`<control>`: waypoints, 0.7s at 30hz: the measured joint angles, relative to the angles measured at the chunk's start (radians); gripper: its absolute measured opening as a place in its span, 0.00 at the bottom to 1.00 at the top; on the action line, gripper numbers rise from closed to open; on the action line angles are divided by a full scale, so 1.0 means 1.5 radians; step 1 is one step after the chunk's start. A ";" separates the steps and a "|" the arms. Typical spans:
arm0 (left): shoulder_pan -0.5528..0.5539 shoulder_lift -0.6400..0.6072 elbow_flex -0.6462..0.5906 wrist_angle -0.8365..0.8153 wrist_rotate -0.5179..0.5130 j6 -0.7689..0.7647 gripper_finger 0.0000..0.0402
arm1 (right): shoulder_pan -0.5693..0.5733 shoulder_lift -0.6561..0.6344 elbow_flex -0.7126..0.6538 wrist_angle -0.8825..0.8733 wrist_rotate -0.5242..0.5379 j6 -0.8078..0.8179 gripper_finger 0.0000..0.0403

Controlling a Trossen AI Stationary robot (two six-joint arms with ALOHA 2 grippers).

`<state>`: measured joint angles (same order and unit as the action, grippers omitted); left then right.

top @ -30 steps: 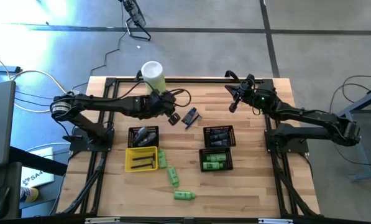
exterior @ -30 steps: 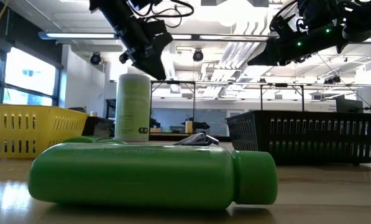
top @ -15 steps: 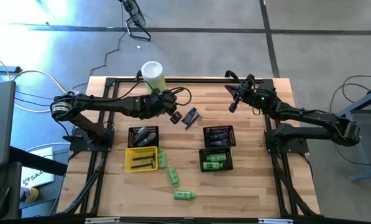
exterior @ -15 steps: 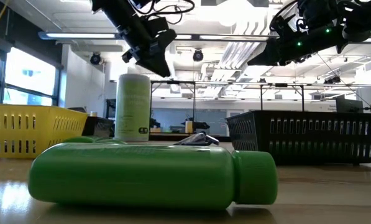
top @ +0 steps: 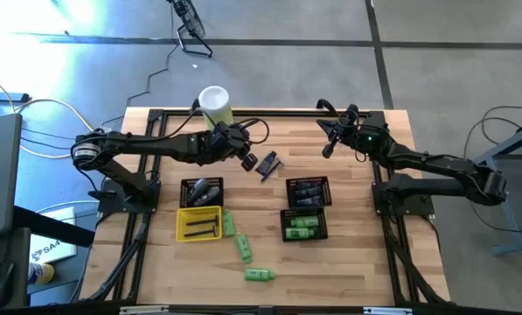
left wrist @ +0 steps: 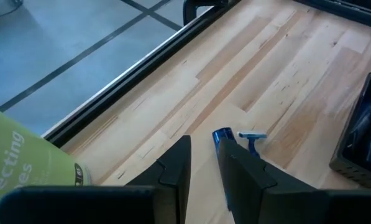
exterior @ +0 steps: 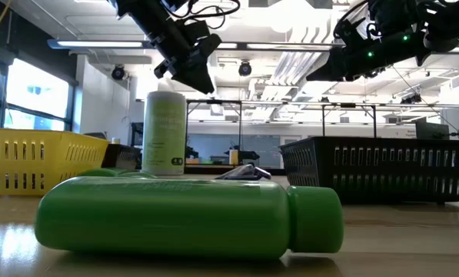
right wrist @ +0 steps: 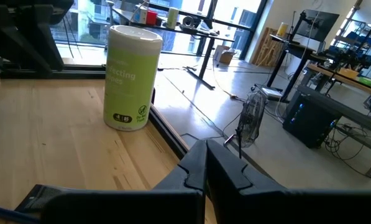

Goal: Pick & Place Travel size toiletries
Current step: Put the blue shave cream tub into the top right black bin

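High view: the left gripper (top: 246, 158) hovers between the pale-green canister (top: 215, 104) and the blue razors (top: 267, 164) just right of it. Its fingers stand slightly parted with nothing between them, so a pick looks imminent. Right gripper (top: 329, 145), pressed together, waits well right of the canister. Razors are slim hard plastic; the green bottles (top: 246, 248) are smooth, rounded, likely to roll.
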<state>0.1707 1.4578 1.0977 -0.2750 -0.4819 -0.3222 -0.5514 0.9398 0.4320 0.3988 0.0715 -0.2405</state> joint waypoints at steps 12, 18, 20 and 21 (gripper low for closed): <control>0.000 0.082 0.001 0.071 0.024 0.002 0.20 | 0.000 0.000 0.000 0.000 0.000 0.000 0.01; 0.000 0.098 0.000 0.072 0.025 0.002 0.20 | 0.000 0.000 0.000 0.000 0.000 0.000 0.01; 0.000 0.098 0.000 0.073 0.024 0.002 0.20 | 0.000 0.000 0.000 0.000 0.000 0.000 0.01; 0.000 0.098 0.000 0.073 0.024 0.002 0.20 | 0.000 0.000 0.000 0.000 0.000 0.000 0.01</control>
<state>0.1707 1.6050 1.0977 -0.1654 -0.4462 -0.3185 -0.5517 0.9398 0.4320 0.3992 0.0715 -0.2405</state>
